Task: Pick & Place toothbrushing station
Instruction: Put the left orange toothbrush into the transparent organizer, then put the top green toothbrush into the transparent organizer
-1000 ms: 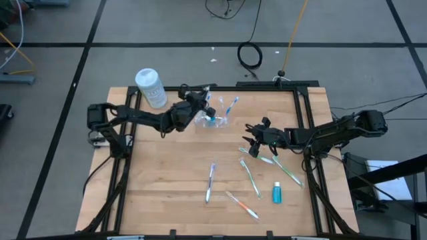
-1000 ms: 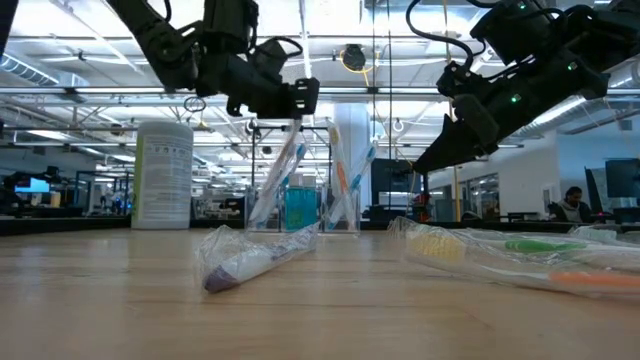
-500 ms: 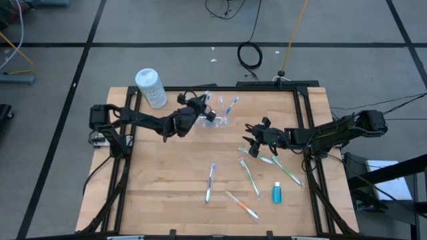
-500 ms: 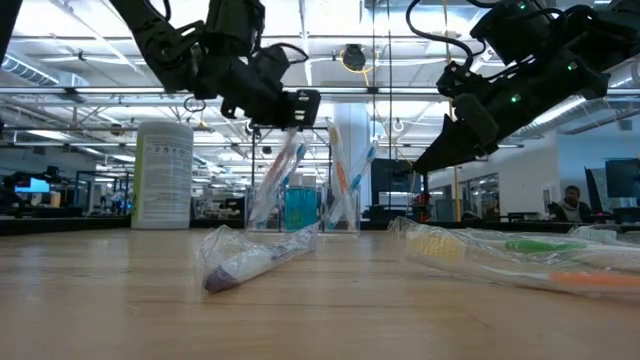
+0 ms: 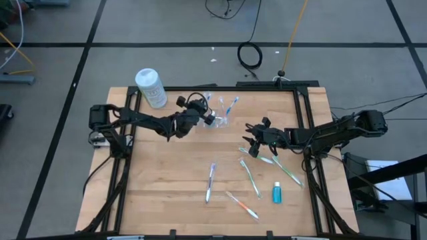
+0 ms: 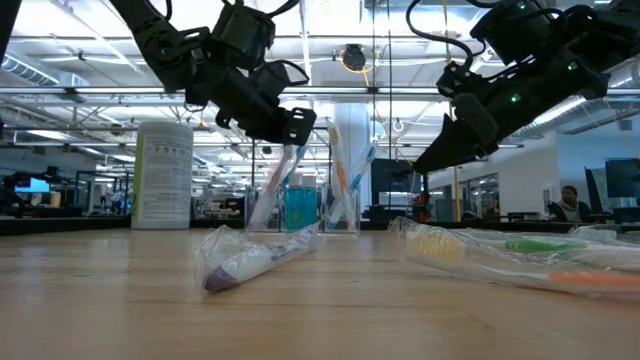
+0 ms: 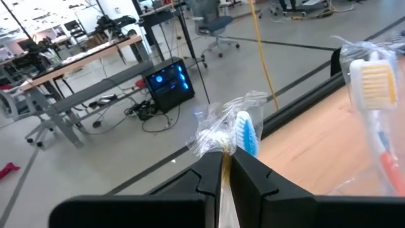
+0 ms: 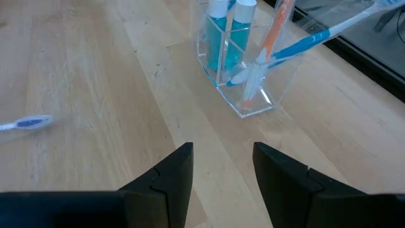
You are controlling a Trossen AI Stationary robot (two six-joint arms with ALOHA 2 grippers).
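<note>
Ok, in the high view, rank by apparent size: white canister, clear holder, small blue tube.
1. White canister, largest.
2. Clear holder, partly covered by the left gripper.
3. Blue tube, smallest.

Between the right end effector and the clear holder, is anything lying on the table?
No. In the right wrist view, only bare wood separates the right end effector from the clear holder.

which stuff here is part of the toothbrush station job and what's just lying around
In the job:
- clear holder
- wrapped toothbrush pinched in the left gripper
- loose toothbrushes on the table
- right gripper, open

Lying about:
- white canister
- blue tube
</note>
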